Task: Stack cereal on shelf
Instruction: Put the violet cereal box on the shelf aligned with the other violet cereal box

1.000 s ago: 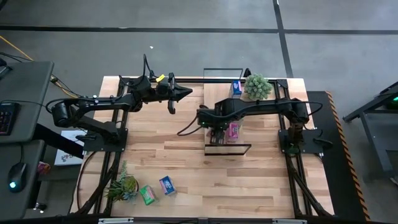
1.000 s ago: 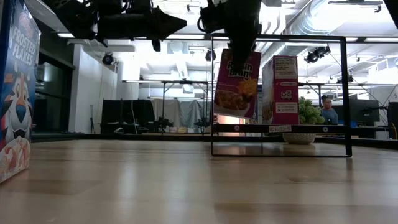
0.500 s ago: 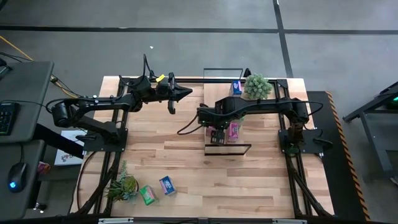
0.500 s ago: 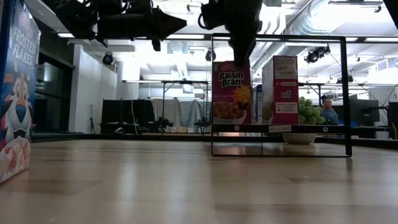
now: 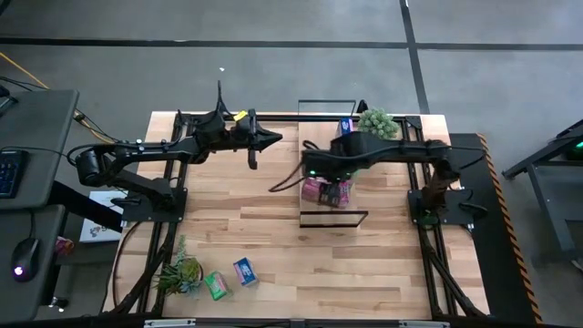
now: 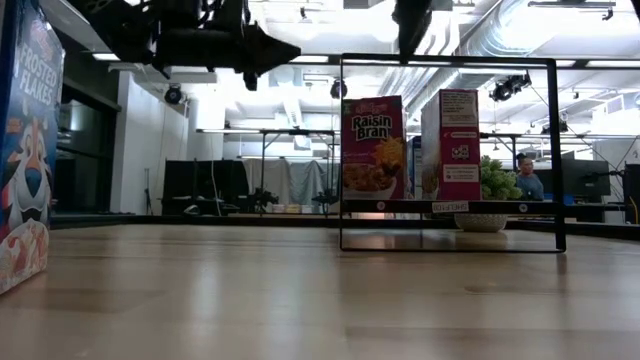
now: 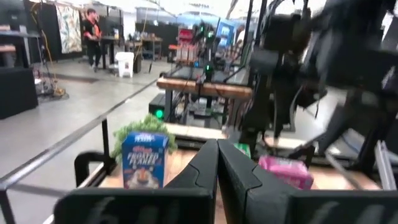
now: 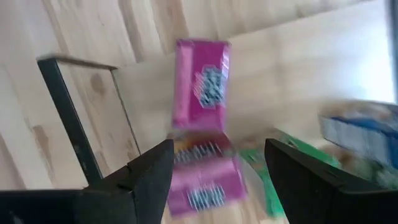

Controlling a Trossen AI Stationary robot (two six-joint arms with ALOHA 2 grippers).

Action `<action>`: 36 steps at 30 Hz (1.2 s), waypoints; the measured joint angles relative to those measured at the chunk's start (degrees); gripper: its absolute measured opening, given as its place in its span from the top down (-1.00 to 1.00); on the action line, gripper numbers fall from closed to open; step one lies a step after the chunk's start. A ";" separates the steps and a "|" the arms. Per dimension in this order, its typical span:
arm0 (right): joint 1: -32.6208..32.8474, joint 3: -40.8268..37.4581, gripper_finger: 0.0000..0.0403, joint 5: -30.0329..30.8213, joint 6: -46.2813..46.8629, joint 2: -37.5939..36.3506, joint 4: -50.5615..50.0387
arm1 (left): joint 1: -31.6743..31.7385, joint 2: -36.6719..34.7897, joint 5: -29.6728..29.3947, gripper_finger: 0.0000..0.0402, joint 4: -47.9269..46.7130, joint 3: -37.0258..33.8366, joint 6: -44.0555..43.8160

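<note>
Two pink cereal boxes stand upright on the shelf; the Raisin Bran one is nearest the low camera. My right gripper hangs open above them and touches nothing. Beyond the pink boxes its wrist view shows a green box and a blue box. That blue box stands at the shelf's far end. My left gripper is shut in the air to the left of the shelf.
A potted plant sits by the shelf's far end. At the near left lie another plant, a green box and a blue box. The shelf's black wire frame stands up at its near end.
My right gripper held the Raisin Bran box tilted over the shelf, stood it upright on the plank, let go and rose clear above it. The box now stands alone beside the other pink box.
</note>
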 joint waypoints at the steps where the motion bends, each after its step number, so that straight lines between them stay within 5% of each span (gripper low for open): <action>1: 0.62 -0.69 -0.21 0.96 0.90 -1.19 -0.55 | 0.00 0.00 -0.01 1.00 -1.00 0.00 0.53; 9: 9.38 -17.25 0.06 9.79 14.80 -17.07 1.80 | -0.02 0.00 0.33 1.00 -5.40 0.00 1.66; 19: 21.13 -55.29 0.94 22.26 27.22 -42.14 28.77 | -1.70 1.21 -4.36 1.00 -12.86 1.54 0.68; 28: 22.07 -76.32 0.98 32.18 22.80 -52.69 54.41 | -8.78 16.58 -12.28 1.00 -30.74 14.73 4.91; 31: 22.07 -78.77 0.97 33.09 21.36 -54.08 58.61 | -8.88 19.91 -19.99 1.00 -30.25 17.34 1.70; 36: 22.58 -79.14 0.99 33.20 19.22 -54.78 59.51 | -9.72 23.75 -17.81 1.00 -27.77 17.46 0.33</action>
